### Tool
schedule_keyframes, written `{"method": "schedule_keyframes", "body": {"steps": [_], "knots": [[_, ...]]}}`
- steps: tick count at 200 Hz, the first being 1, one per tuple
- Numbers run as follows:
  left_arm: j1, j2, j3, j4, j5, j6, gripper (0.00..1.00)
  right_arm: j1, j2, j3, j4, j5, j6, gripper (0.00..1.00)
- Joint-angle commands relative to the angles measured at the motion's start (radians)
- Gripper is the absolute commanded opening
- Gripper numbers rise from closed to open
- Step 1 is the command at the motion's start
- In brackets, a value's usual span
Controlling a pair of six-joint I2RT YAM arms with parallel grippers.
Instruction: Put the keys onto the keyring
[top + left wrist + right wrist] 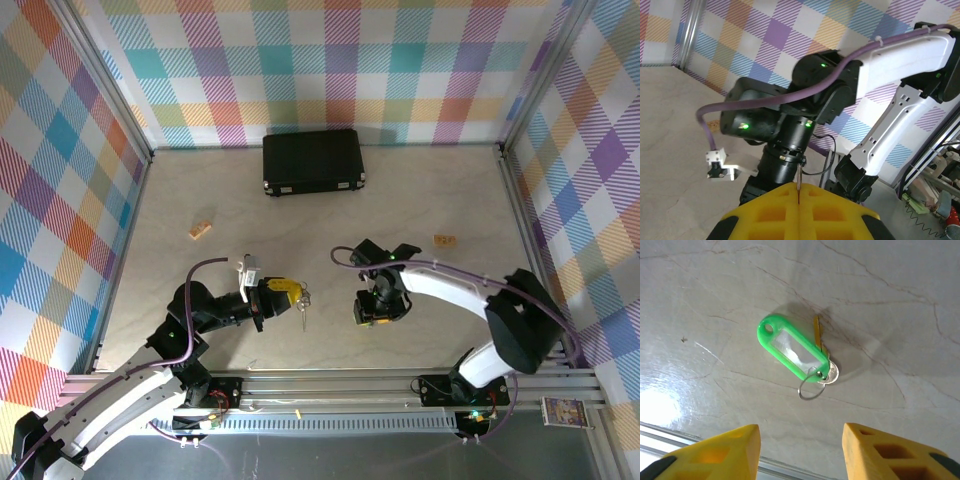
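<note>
Clenched tight at the left gripper (798,187), with the two yellow foam fingers (777,200) pressed flat together on a thin silver metal piece (798,175) standing out edge-on from the seam; not possible to tell whether a key or a part of the keyring. In the view from above, apparently held off the pale marbled table (250,210) near its front edge, with a thin silver stem hanging down from the fingertips. Released at the right gripper (801,435), with a wide gap between its yellow fingers, and hanging directly above a bright green plastic key tag with a clear window (790,347). Lying flat on the table and touching nothing of that gripper; joined at one end to a small silver split ring (809,388), with a round silver key head (832,374) and a brass-coloured key (817,330) partly under it. Well apart from the piece in the left gripper. Judged as early in the task: one part lifted, the green bundle not yet gripped, no threading done. Left to do, probably: closing on the tag, raising it, bringing both parts together and passing one onto the other. Farther back, a black rectangular case (312,160) by the wall and two small wooden blocks (201,229) in front of it, apart from both arms.
</note>
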Motion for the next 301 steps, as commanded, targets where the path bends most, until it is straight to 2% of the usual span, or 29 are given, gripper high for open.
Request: {"method": "schedule_keyframes", "body": {"steps": [1,16,73,113,148,175,220,301], "knots": [[0.016,-0.006,-0.003,0.071,0.016,-0.023,0.00,0.006,-0.057,-0.076,0.102,-0.029,0.117,0.49],[0.015,-0.005,-0.006,0.077,0.015,-0.027,0.00,0.013,-0.088,-0.105,0.109,-0.028,0.104,0.51],[0.021,0.010,-0.008,0.098,0.023,-0.043,0.00,0.078,-0.141,-0.097,0.034,0.154,-0.057,0.54],[0.025,0.007,-0.008,0.097,0.024,-0.053,0.00,0.118,-0.046,-0.063,0.054,0.221,-0.103,0.60],[0.027,0.013,-0.003,0.096,0.023,-0.056,0.00,0.160,0.027,-0.042,0.091,0.268,-0.117,0.60],[0.029,0.008,-0.006,0.089,0.022,-0.059,0.00,0.170,0.068,-0.022,0.098,0.301,-0.131,0.55],[0.030,0.000,-0.010,0.082,0.021,-0.061,0.00,0.181,0.111,0.008,0.090,0.330,-0.144,0.38],[0.033,-0.009,-0.012,0.078,0.017,-0.063,0.00,0.184,0.128,0.031,0.070,0.329,-0.155,0.20]]}}
